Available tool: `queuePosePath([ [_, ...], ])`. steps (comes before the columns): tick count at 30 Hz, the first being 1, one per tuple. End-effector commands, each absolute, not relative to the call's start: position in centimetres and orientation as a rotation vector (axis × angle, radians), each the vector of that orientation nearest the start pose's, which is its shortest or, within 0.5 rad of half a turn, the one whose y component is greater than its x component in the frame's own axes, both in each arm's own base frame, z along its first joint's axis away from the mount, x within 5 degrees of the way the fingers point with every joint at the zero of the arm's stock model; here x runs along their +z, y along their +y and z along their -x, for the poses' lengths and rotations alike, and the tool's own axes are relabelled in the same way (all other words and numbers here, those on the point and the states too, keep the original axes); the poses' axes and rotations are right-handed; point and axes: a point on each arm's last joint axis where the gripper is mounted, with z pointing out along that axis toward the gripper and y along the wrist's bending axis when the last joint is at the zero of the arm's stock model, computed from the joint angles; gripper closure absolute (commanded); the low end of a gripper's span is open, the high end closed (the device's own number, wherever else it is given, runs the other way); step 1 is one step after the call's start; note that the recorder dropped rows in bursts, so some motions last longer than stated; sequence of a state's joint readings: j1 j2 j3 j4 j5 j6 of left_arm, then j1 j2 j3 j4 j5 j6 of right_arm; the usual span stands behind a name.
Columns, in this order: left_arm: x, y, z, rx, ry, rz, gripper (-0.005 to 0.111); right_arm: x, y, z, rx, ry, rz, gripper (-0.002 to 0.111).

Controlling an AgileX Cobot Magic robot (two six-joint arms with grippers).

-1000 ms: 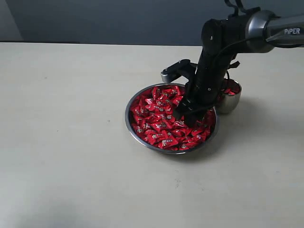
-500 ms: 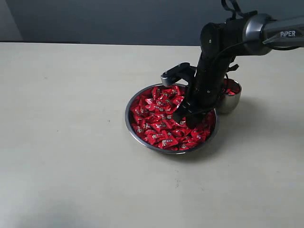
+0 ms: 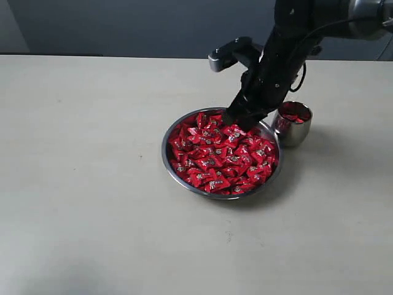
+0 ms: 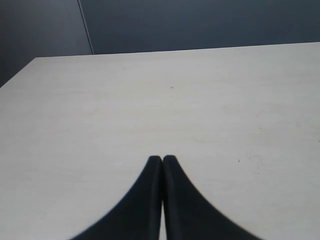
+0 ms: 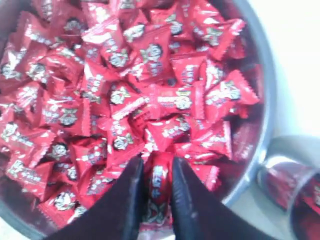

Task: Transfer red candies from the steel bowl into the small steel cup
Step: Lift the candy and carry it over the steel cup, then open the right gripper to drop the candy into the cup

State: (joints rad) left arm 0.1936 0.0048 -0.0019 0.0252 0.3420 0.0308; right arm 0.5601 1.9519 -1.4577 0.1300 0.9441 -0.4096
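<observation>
The steel bowl point(image 3: 169, 167) sits mid-table, heaped with red candies point(image 3: 215, 161) that also fill the right wrist view point(image 5: 125, 90). My right gripper point(image 3: 235, 118) hangs just above the bowl's far rim, shut on one red candy point(image 5: 159, 187) pinched upright between its black fingers point(image 5: 131, 200). The small steel cup point(image 3: 292, 126) stands beside the bowl on the right and holds a few red candies; its rim point(image 5: 295, 150) shows at the edge of the right wrist view. My left gripper point(image 4: 162, 160) is shut and empty over bare table, out of the exterior view.
The pale table point(image 3: 92, 153) spreads wide to the left of the bowl and in front of it. A dark wall point(image 3: 123, 24) runs behind the table's far edge.
My right gripper has risen out of the candy heap and moved toward the bowl's far rim, carrying one red candy. Bowl and cup have not moved.
</observation>
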Motion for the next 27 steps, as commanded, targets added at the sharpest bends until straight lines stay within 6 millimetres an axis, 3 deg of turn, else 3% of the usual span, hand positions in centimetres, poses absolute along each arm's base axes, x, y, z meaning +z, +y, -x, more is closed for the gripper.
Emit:
queuePosePath([
  [1,18.3,1.1,-5.3,0.179,1.817,0.126,0.106,21.6,17.9,-36.1,0.008,2.655,0.990,0.109],
  [6,18.3,1.1,-5.3,0.179,1.817,0.126,0.106,22.0,14.2,-38.3,0.124,2.671,0.728,0.109],
  [9,18.3,1.1,-5.3,0.179,1.817,0.126,0.106,22.1,14.2,-38.8,0.133,2.619,0.719,0.109],
  [16,18.3,1.1,-5.3,0.179,1.817,0.126,0.106,19.4,14.5,-39.4,0.132,2.660,0.757,0.109],
  [20,18.3,1.1,-5.3,0.179,1.817,0.126,0.106,19.4,14.4,-39.4,0.128,2.665,0.734,0.109],
  [22,18.3,1.1,-5.3,0.179,1.817,0.126,0.106,19.4,14.3,-39.4,0.114,2.668,0.734,0.103],
  [27,18.3,1.1,-5.3,0.179,1.817,0.126,0.106,19.4,14.3,-39.4,0.112,2.675,0.711,0.074],
])
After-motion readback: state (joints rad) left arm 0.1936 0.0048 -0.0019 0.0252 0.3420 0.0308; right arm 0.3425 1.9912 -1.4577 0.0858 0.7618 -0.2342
